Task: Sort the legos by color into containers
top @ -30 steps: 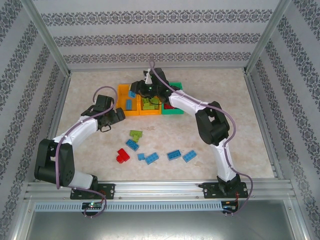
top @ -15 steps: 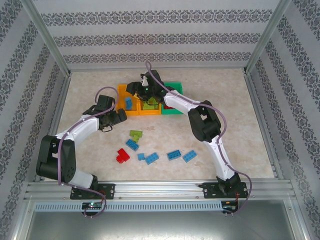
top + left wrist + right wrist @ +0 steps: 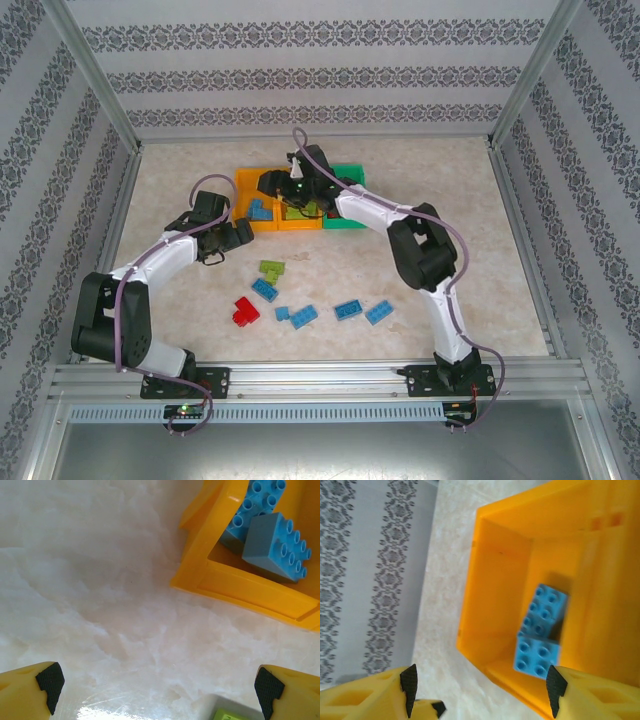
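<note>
R pincer (image 3: 482,689) released, nothing betw. its fingers; 2 blue legos (image 3: 540,630) lie just below it in orange bin (image 3: 490,580). L pincer (image 3: 157,682) released wide over bare counter (image 3: 100,580), bin corner ahead-right of it

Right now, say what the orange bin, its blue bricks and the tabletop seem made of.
Orange bin: likely moulded plastic, smooth sheen, rounded rim. Blue bricks: hard plastic, satin, moulded studs. Tabletop: marble-patterned, glossy glare; stone or laminate, unclear.

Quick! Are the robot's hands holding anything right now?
Left gripper: open, holding nothing.
Right gripper: open, holding nothing, over an orange bin.
</note>
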You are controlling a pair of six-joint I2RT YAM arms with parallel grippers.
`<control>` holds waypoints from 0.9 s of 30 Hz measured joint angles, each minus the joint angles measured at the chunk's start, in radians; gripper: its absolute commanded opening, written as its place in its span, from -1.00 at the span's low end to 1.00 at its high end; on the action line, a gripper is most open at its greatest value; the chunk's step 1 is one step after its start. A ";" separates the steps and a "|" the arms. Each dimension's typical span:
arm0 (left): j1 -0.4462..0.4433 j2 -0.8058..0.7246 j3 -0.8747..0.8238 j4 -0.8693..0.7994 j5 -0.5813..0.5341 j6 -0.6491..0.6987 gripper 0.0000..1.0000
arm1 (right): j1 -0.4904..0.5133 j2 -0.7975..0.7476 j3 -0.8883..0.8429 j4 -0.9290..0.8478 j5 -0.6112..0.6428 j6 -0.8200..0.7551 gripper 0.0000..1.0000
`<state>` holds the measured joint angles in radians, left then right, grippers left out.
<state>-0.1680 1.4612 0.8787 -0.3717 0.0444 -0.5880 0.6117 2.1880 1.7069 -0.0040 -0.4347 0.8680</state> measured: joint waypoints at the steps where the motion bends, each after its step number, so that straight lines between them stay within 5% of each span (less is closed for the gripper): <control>1: 0.000 0.000 -0.002 0.002 0.000 0.000 0.99 | 0.000 -0.033 -0.024 -0.027 0.034 -0.029 0.39; 12: 0.000 -0.004 -0.026 0.009 0.008 0.000 0.99 | -0.030 -0.216 -0.089 -0.338 0.447 -0.265 0.24; 21: -0.002 -0.021 -0.041 0.014 0.023 0.008 0.99 | -0.053 -0.125 -0.058 -0.467 0.525 -0.326 0.21; 27: -0.003 -0.031 -0.073 0.014 0.031 0.008 0.99 | -0.053 -0.046 0.002 -0.517 0.525 -0.352 -0.09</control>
<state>-0.1707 1.4307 0.8055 -0.3576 0.0750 -0.5800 0.5591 2.1418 1.7084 -0.5209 0.0902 0.5156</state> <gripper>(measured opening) 0.997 0.505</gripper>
